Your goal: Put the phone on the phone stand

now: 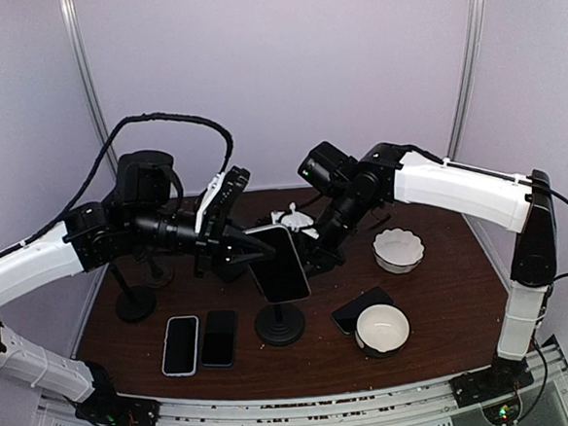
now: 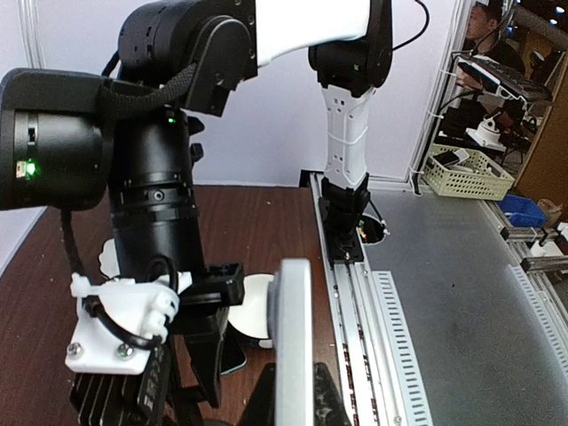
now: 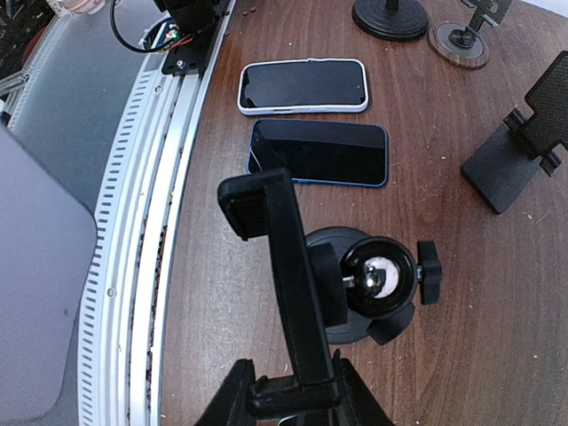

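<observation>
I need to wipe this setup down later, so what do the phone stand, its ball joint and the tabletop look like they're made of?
The phone stand looks like matte black moulded plastic, with a dull, even surface. Its ball joint is probably polished metal, given the mirror-bright glints. The tabletop shows dark brown grain streaks, so it is wood or wood-look laminate; I can't tell which.

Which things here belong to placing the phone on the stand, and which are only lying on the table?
Belong to the job: held phone, gripped by the left tool; phone stand, its clamp between the fingers of the right tool.
Lying about: white-framed phone; dark phone; third phone beside the near bowl; far bowl; spare stands at the left.
</observation>
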You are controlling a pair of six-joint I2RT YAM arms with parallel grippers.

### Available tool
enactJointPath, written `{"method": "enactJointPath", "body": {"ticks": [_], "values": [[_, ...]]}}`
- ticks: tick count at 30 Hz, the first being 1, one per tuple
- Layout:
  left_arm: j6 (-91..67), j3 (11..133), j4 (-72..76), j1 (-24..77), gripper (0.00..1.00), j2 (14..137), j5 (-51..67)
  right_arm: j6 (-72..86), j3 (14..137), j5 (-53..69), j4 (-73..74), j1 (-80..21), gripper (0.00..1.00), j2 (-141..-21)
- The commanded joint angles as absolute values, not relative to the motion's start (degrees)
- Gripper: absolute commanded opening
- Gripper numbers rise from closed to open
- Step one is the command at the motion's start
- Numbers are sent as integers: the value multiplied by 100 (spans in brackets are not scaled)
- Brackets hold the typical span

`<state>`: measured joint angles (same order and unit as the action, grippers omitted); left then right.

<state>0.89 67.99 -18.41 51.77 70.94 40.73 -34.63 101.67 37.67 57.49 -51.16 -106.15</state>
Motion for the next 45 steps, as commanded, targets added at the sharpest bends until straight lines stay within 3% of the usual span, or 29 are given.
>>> {"method": "enactJointPath", "body": {"ticks": [1,13,27,45], "values": [[606,6542,-324,5194,0,7279,4383,-3096,9951,3942,5573,-5159,18,-10470],[1227,6678,-394,4857,0,7965,5202,-3225,9820,4102,5634,-5159,18,-10379],[1801,6540,-765,4371,0,8361,5278,-3254,9860,4277,5709,-5161,18,-10422],[1523,6578,-1997,3973,0,8192,4366,-3342,9523,4194,5739,-5102,12,-10115]]}}
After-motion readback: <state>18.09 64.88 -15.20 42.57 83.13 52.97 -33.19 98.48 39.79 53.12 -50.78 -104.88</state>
